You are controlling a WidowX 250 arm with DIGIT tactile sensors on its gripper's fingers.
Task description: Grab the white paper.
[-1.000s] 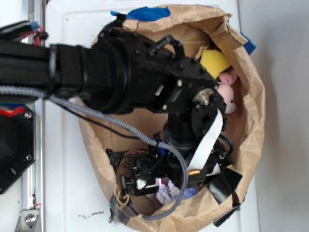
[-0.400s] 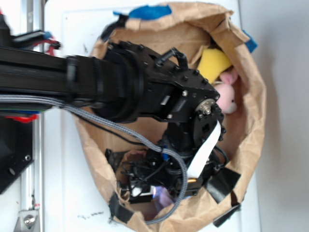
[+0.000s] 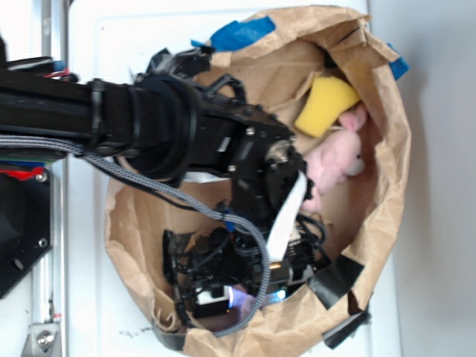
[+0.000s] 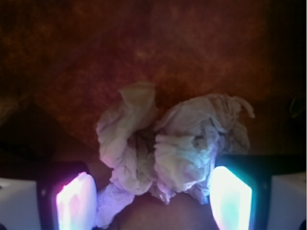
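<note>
Down inside the brown paper bag [image 3: 387,186], the end effector [image 4: 153,191] stands wide open with nothing gripped, its lit fingers [image 4: 230,194] flanking the white paper [image 4: 168,148] on the bag's floor. I'd sink a little lower, stay centred, then squeeze across the wad's bulk.

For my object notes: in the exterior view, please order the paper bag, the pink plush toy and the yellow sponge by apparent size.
1. paper bag
2. pink plush toy
3. yellow sponge, close to the toy; the latter partly hidden, so uncertain.
</note>
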